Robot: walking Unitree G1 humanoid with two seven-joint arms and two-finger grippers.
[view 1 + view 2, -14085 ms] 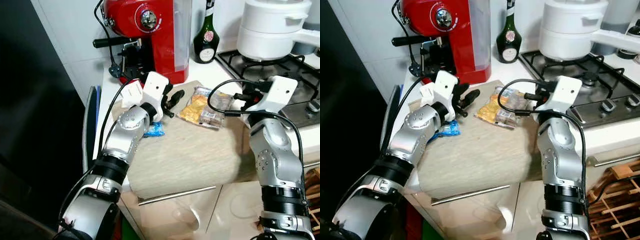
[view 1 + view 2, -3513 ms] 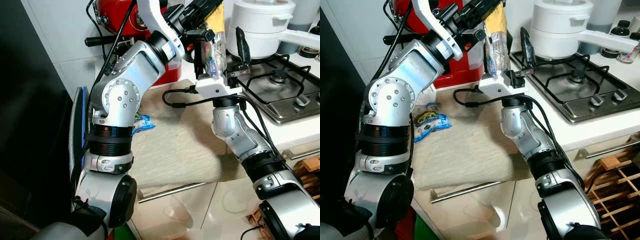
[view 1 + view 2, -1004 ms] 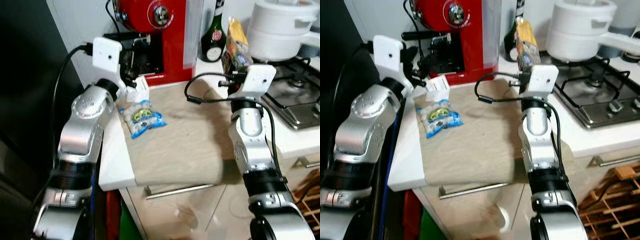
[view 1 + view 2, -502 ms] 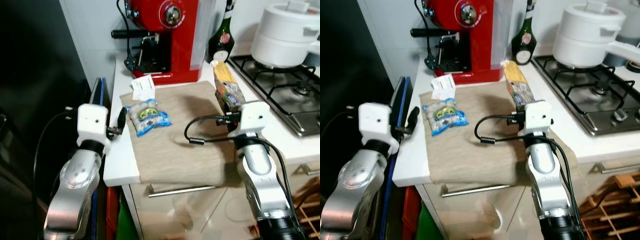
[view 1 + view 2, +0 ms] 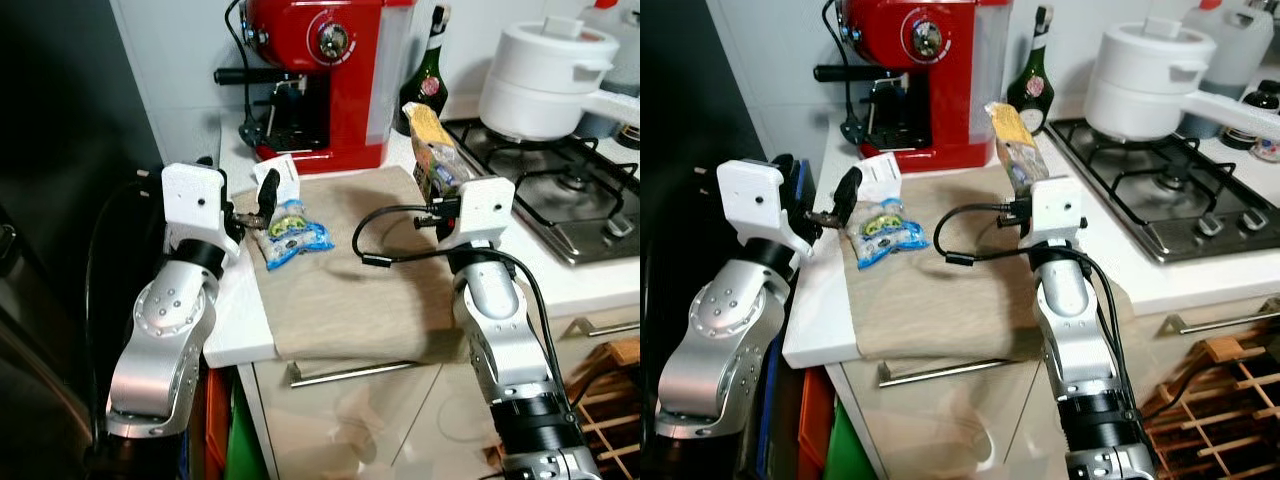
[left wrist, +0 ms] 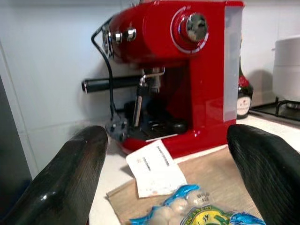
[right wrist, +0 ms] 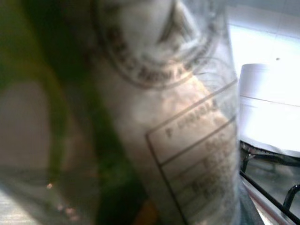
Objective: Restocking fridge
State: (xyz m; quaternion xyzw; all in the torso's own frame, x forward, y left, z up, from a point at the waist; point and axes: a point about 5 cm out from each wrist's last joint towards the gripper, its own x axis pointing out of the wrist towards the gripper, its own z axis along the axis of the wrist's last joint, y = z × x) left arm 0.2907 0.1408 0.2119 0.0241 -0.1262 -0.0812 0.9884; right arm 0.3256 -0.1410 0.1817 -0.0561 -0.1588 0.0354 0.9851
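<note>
Right gripper (image 5: 440, 185) pinches yellow packet (image 5: 433, 150), held upright above cloth (image 5: 350, 290) near stove (image 5: 560, 200). Left gripper (image 6: 173, 164) spread wide, empty, hovering just beside blue bag (image 5: 290, 233) on cloth, facing coffee machine (image 5: 330, 75).

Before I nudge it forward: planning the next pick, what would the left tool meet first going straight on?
Probably the red coffee machine; the blue packet of white balls and the white paper slip lie well below its line; depth is unclear.

Snack bag (image 5: 291, 233) on cloth (image 5: 345, 270), coffee machine (image 5: 330, 70) behind, bottle (image 5: 428, 72) beside it, stove (image 5: 560, 200) at right.
</note>
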